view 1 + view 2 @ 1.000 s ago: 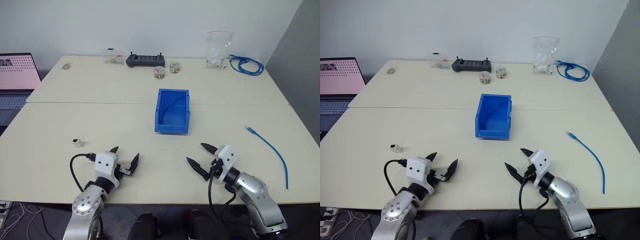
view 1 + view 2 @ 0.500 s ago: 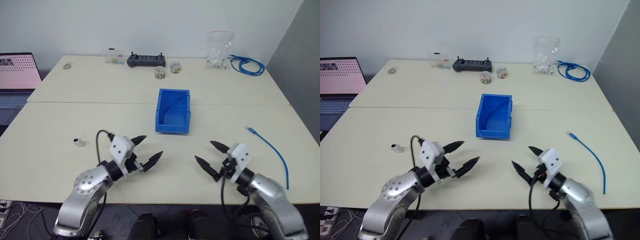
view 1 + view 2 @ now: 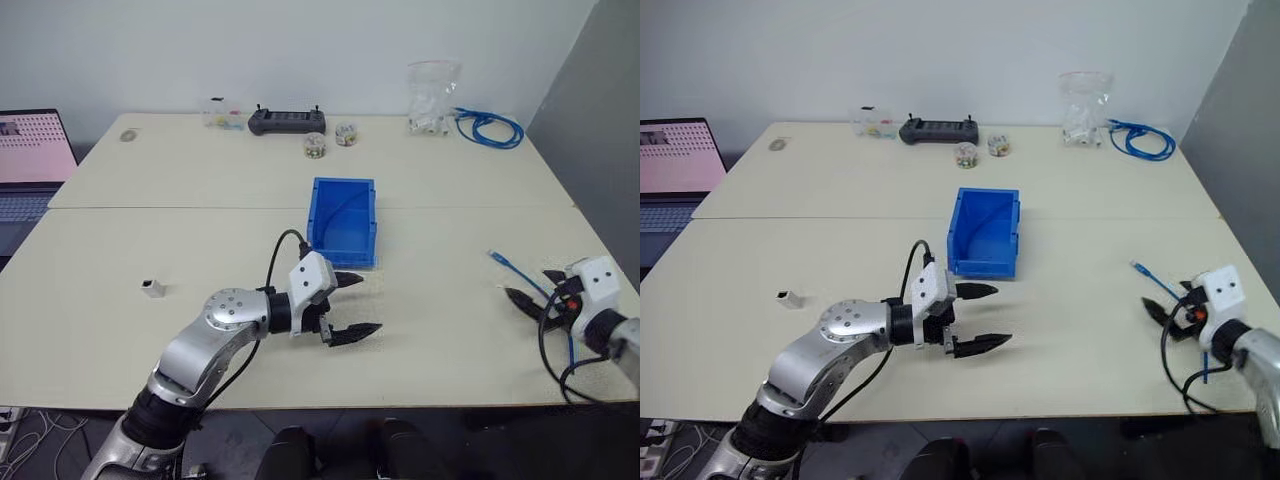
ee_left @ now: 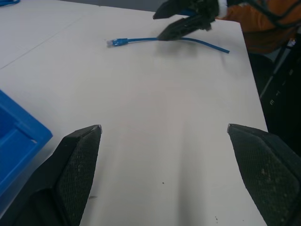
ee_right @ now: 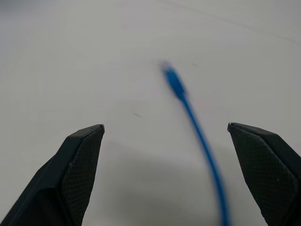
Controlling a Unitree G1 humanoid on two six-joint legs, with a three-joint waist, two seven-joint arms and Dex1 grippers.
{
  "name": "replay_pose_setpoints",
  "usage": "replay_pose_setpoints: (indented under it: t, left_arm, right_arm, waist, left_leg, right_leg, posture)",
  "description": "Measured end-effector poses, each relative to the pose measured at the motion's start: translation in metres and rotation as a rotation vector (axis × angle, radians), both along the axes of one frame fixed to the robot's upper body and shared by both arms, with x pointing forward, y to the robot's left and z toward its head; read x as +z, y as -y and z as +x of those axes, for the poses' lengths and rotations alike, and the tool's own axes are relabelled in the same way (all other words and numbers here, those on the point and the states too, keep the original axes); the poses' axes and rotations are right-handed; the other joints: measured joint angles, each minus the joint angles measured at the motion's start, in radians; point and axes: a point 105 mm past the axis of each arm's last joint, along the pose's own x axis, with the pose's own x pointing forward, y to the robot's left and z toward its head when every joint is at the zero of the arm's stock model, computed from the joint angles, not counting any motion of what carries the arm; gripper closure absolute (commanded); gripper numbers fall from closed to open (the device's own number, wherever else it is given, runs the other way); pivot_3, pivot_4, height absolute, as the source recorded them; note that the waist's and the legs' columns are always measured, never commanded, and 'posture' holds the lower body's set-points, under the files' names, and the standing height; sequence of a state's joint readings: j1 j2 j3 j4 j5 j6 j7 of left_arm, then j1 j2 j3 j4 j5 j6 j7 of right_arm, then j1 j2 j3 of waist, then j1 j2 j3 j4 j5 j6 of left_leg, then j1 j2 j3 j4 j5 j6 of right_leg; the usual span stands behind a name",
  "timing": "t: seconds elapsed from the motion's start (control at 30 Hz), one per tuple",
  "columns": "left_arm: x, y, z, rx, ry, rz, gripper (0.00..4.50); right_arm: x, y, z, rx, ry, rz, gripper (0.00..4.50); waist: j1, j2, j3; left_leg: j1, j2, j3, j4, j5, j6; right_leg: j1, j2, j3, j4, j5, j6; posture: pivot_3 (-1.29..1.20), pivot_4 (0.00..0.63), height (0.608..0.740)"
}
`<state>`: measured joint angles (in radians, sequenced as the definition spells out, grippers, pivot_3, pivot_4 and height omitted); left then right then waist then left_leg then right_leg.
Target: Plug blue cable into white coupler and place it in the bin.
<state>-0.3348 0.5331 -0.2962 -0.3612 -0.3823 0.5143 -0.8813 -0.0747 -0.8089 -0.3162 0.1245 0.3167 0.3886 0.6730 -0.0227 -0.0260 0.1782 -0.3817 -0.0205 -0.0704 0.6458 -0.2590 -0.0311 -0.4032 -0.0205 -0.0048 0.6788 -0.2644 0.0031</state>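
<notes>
No legible text or labels.

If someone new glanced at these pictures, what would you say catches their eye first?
Most likely the bin, bright blue at the middle of the pale table. Next, the left tool, open just in front of it, and the right tool, open over the blue cable near the table's right edge.
</notes>
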Motion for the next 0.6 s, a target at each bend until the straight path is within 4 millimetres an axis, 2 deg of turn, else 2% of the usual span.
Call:
replay_pose_setpoints:
  t: [0.03,0.17,0.27,0.6]
  left_arm:
    - [-0.001,0.002,0.000,-0.014,0.006,0.009,0.00]
    - [0.004,0.007,0.001,-0.028,0.027,-0.009,0.00]
    - [0.003,0.008,0.001,-0.032,0.025,-0.009,0.00]
    - [0.002,0.010,0.004,-0.024,0.030,-0.026,0.00]
  right_arm:
    - [-0.003,0.010,0.002,-0.022,-0.023,-0.011,0.03]
    - [-0.015,0.020,0.008,-0.018,-0.107,0.012,0.03]
    - [-0.017,0.019,0.010,0.007,-0.135,0.023,0.51]
    - [-0.017,0.018,0.010,0.078,-0.247,0.044,2.89]
  waist:
    - [-0.001,0.000,0.000]
    - [-0.004,0.000,0.000]
    - [-0.005,0.000,0.000]
    - [-0.003,0.000,0.000]
  left_leg:
    - [0.000,0.000,0.000,0.000,0.000,0.000]
    - [0.000,0.000,0.001,0.000,0.000,0.000]
    - [0.000,0.000,0.001,0.000,0.000,0.000]
    - [0.000,-0.001,0.001,0.001,0.000,0.000]
  right_leg:
    - [0.000,0.000,0.000,0.000,0.000,0.000]
    - [0.000,0.000,0.001,0.000,0.000,0.000]
    - [0.000,0.000,0.001,0.001,0.000,0.000]
    - [0.001,0.000,0.001,0.000,0.000,0.000]
  posture:
    - [0.00,0.150,0.740]
    - [0.00,0.150,0.740]
    - [0.00,0.150,0.740]
    - [0.00,0.150,0.740]
